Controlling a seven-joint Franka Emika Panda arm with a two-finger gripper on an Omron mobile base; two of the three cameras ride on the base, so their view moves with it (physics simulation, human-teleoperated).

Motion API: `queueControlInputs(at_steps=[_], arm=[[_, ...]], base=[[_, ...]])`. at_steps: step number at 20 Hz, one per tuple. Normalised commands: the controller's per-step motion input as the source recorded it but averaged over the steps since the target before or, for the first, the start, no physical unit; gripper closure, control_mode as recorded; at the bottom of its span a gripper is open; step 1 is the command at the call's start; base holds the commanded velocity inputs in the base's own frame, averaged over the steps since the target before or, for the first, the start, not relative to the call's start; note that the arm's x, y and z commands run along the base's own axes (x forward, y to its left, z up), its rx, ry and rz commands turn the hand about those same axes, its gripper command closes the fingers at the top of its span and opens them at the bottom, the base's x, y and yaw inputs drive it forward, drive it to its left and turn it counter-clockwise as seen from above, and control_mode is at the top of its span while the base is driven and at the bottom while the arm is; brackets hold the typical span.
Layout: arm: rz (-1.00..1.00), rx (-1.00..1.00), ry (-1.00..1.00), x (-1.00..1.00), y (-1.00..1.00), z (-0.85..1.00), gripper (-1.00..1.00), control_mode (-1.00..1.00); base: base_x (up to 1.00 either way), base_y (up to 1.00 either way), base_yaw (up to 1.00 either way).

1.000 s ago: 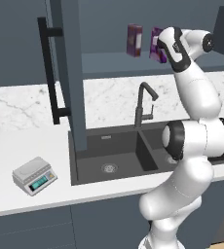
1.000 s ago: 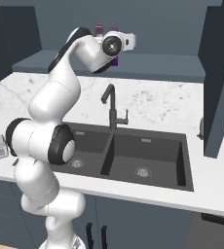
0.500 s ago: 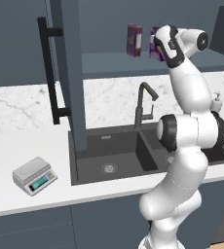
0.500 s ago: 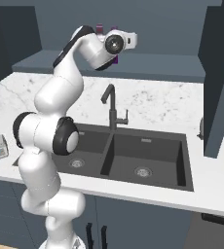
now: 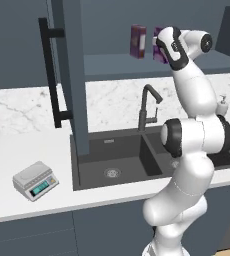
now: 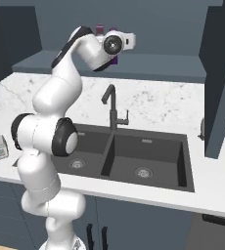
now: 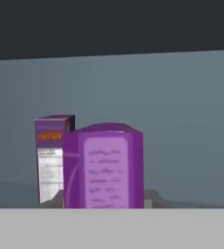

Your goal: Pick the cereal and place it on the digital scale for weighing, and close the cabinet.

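In the left base view the arm's hand covers most of the cereal box (image 5: pixel 158 49), leaving a purple sliver. In the hand view its lower part (image 7: pixel 104 168) is cut off, and it hides part of the narrower box (image 7: pixel 51 155) behind. The fingertips' spread perhaps brackets the box; contact can't be judged.

Two boxes: cereal (image 7: pixel 104 168), maroon box (image 7: pixel 53 158); seemingly one digital scale (image 5: pixel 35 180).

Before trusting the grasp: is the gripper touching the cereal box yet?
Cannot tell. In the hand view the cereal stands centred before the gripper, its bottom hidden by a pale grey band; in the left base view the hand covers most of it.
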Motion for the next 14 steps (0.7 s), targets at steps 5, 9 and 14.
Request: queueControlInputs(at_steps=[5, 9, 14], arm=[[0.0, 0.02, -0.04, -0.43, -0.03, 0.0, 1.0, -1.0], [0.0, 0.0, -0.13, -0.92, 0.06, 0.05, 1.0, -1.0], [0.0, 0.0, -0.24, -0.98, 0.0, 0.09, 1.0, -1.0]], base=[[0.0, 0.0, 0.0], [0.0, 0.0, 0.0], [0.0, 0.0, 0.0]])
